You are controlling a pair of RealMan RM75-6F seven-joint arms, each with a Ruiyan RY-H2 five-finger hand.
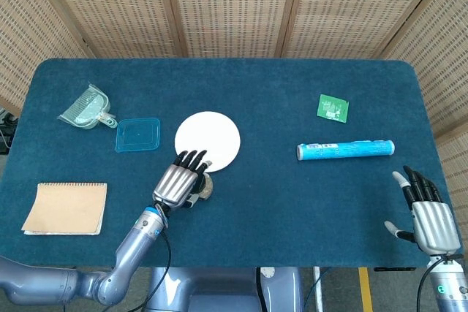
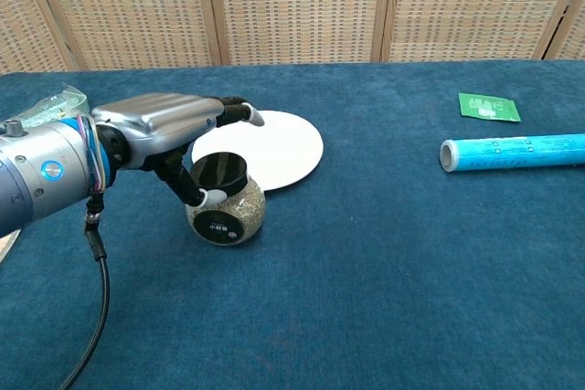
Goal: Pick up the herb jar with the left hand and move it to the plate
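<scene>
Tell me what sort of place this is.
Likely a robot test setup, not a kitchen: a blue cloth-covered table, woven screens behind it, and unrelated props such as a notebook and a blue tube.

Bare blue table (image 1: pixel 263 202) stretches between the white plate (image 1: pixel 212 137) and the blue tube (image 1: pixel 345 150). A clear lid (image 1: pixel 137 135) lies just left of the plate, the herb jar (image 2: pixel 226 210) at its near edge

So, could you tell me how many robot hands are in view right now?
2. The left hand is over the herb jar beside the plate; the right hand is at the table's near right corner.
</scene>
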